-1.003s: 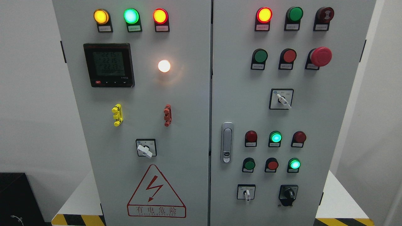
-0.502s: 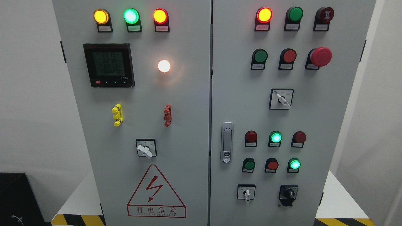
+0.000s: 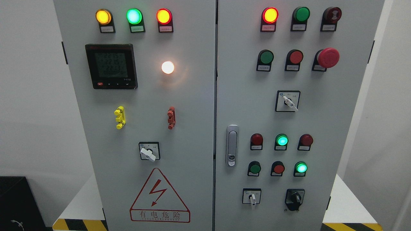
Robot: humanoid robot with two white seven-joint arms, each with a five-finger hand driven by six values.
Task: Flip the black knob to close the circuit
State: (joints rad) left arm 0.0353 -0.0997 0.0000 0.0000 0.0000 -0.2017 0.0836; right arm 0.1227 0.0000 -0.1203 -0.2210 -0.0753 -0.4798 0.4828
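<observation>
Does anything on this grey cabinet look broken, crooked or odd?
Nothing stands out. The black rotary knob at the grey cabinet's lower right looks intact, lamps glow normally, and neither robot hand is in view.

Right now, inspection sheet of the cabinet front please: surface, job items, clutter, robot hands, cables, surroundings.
Surface: grey two-door cabinet, both doors shut, door latch on the right door.
Job's things: black knob at the right door's lower right, untouched; white selector switch to its left.
Clutter: nothing seen loose on the panel; lamps lit, including the white lamp; meter display on; red mushroom button at upper right.
Robot hands: neither in view.
Cables: a thin cable end at lower left, by the black box.
Surroundings: white walls, hazard-striped base, warning triangle on the left door.
</observation>
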